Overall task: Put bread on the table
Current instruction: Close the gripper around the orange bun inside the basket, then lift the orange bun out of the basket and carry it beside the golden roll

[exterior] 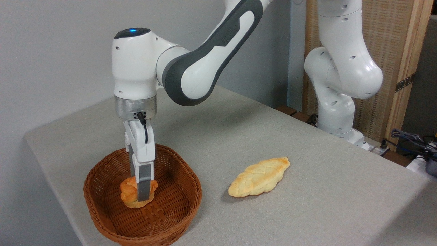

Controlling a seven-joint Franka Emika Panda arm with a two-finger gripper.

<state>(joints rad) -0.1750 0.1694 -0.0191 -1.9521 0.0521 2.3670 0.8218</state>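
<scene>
Arm reaches down, fingers (143, 186) vertical (nearly wide open).

- You see the bread (131, 193), a small round orange-brown bun with a lumpy, knotted top, sitting low inside the brown wicker basket (102, 208), its middle partly hidden from you.
- You see the worktop (239, 130), a broad flat surface in plain grey-beige fabric with rounded corners, carrying the basket near its front left.
</scene>
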